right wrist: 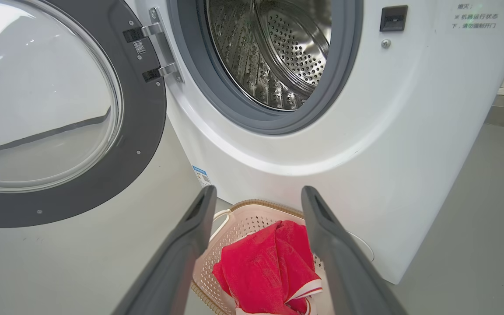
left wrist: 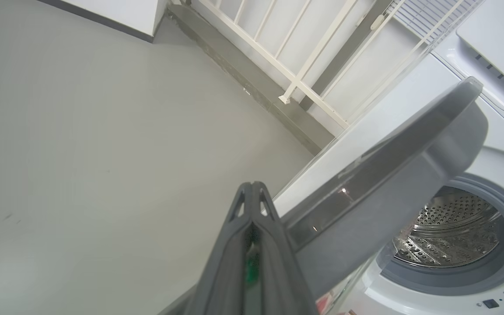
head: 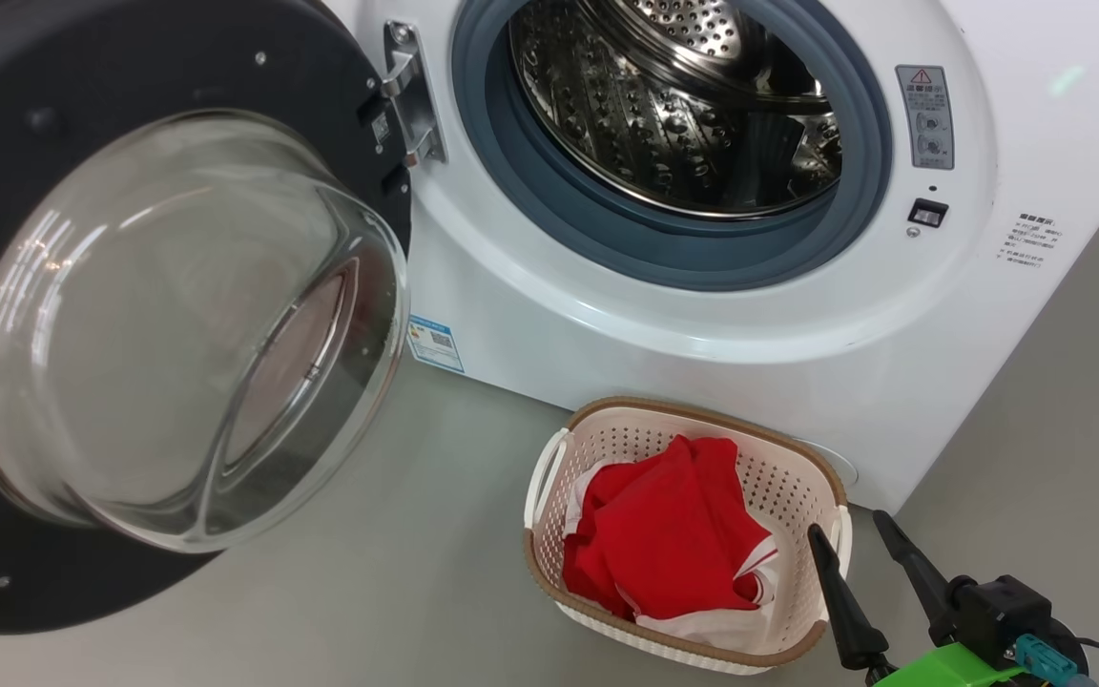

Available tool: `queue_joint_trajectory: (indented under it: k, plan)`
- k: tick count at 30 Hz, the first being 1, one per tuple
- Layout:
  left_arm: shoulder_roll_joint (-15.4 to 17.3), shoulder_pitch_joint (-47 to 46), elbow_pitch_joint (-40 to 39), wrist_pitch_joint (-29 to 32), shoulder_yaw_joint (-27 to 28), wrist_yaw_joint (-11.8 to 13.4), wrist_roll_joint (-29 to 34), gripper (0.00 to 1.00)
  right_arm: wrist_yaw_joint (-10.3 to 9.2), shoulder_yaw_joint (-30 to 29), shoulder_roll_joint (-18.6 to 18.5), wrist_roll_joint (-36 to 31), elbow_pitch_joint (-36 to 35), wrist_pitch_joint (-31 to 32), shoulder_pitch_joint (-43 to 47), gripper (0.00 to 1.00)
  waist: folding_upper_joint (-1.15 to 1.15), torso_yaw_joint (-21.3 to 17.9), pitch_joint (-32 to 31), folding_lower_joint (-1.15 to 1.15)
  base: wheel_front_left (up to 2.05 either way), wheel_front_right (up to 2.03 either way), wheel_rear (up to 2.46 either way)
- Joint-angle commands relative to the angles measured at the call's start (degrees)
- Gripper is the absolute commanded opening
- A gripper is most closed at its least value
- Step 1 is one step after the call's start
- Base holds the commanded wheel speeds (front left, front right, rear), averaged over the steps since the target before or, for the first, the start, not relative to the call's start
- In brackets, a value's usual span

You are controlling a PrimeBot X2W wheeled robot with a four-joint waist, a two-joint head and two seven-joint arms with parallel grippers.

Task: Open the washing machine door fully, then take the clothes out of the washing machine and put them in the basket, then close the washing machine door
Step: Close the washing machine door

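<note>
— Head view, any writing?
— A small blue label (head: 435, 343) sat low on the boxy white washing machine (head: 664, 324), unreadable. Its round, black-rimmed, glass-bowled door (head: 177, 324) stood wide open. Crumpled red, white-trimmed clothes (head: 673, 534) lay in the cream perforated plastic basket (head: 778, 477) before it, right gripper (head: 845, 523) spread beside it.
— Left wrist?
— "His" on a white panel (left wrist: 492, 43); left gripper (left wrist: 252, 188) pressed together near the door's edge.
— Right wrist?
— Chinese lettering (right wrist: 475, 19) near a shiny perforated steel drum (right wrist: 278, 57).
</note>
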Motion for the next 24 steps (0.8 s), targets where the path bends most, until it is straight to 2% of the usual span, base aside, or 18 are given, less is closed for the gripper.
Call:
queue_joint_trajectory:
  k: [1,8,24]
  plan:
    - [1.6,0.2,-3.5,1.8,-1.1,-0.5,-1.6,0.00,0.36,1.4,0.0,0.0,-1.2,-0.4,-0.7,1.00,0.00,0.0,-0.2,0.00,0.00,0.00,0.00]
    - [3.0,5.2,-13.6,3.1,-4.2,-0.5,-7.4,0.00,0.36,1.0,0.1,0.2,-1.2,-0.4,-0.2,1.00,0.00,-0.2,-1.1,0.00,0.00,0.00,0.00]
    - [6.8,11.4,-29.4,1.5,-11.6,-0.5,-14.8,0.00,0.36,0.6,0.3,0.2,-1.4,-0.4,-0.2,1.00,0.00,-1.1,-1.6,0.00,0.00,0.00,0.00]
